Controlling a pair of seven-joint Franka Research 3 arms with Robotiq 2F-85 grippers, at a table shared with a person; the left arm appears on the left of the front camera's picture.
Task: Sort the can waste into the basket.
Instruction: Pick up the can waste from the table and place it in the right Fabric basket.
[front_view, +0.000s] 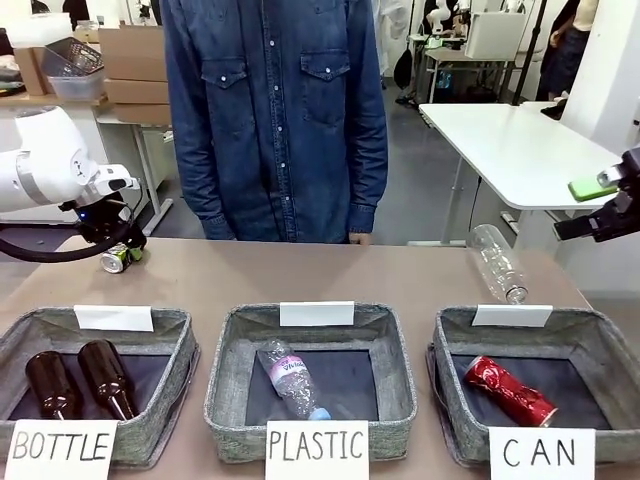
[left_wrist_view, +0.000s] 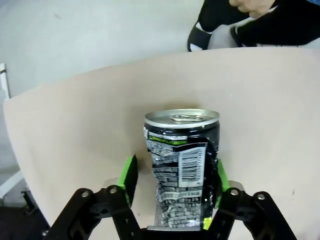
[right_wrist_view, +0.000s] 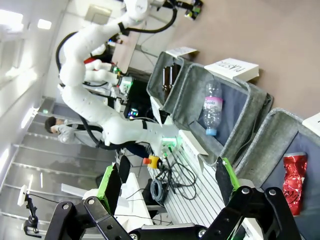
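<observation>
The left gripper (left_wrist_view: 175, 176) is down at the far left part of the tan table (front_view: 330, 278), with its green-padded fingers spread to either side of the black can (left_wrist_view: 182, 160). In the left wrist view one pad lies against the can's dented side, while a narrow gap shows between the other pad and the can, which rests on the table. The red dented can (front_view: 508, 390) lies on its side inside the CAN basket (front_view: 446, 400), the rightmost of three grey baskets along the near edge. The right gripper (right_wrist_view: 167, 172) hangs off the table's right end, its fingers wide apart with nothing between them. A clear plastic bottle (front_view: 497, 262) lies on the table just behind the CAN basket. Another clear bottle (front_view: 290, 378) lies in the PLASTIC basket (front_view: 225, 392), and two brown glass bottles (front_view: 78, 382) lie in the BOTTLE basket (front_view: 182, 368). A person in a denim shirt (front_view: 275, 120) stands at the far side
</observation>
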